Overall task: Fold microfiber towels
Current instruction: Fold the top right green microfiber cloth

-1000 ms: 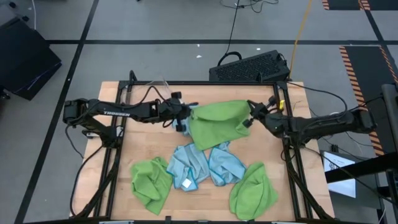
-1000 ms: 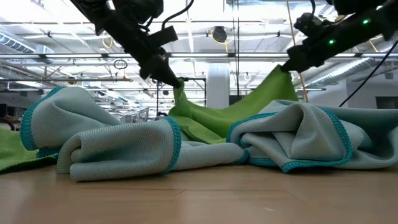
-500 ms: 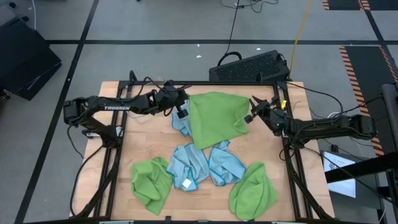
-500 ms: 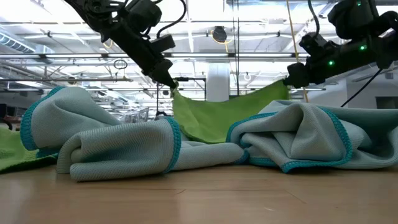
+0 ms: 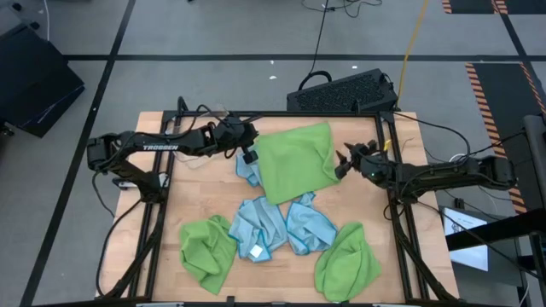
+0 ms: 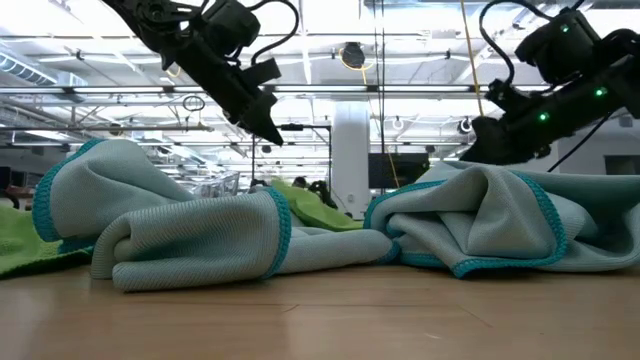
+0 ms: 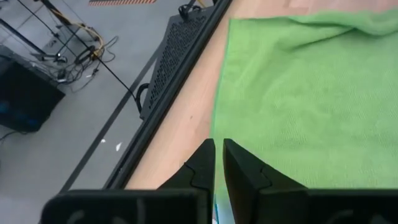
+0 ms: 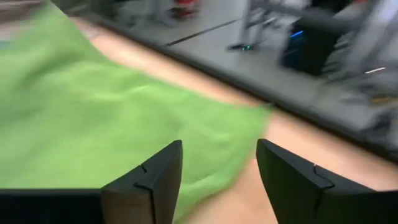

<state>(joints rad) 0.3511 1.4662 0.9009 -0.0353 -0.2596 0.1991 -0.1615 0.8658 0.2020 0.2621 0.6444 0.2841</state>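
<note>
A lime green towel (image 5: 294,162) lies spread on the table's far middle; its left part covers part of a light blue towel (image 5: 247,173). In the low view the green towel (image 6: 300,195) lies low behind the blue ones. My left gripper (image 5: 249,155) (image 7: 219,144) hovers at the green towel's left edge, barely open, with nothing between its fingers. My right gripper (image 5: 341,162) (image 8: 219,152) stands half open at the towel's right edge, clear of it.
Two crumpled light blue towels (image 5: 275,226) lie at the table's middle, with a green towel (image 5: 209,247) near left and another (image 5: 348,260) near right. A black speaker (image 5: 341,89) sits past the far edge. Black rails (image 5: 153,213) run along the table's sides.
The green towel hung stretched between both grippers; both have let go, and it has dropped flat onto the table. My left gripper first swung toward the far edge, then held still. My right gripper has sunk toward the table and rolled.
</note>
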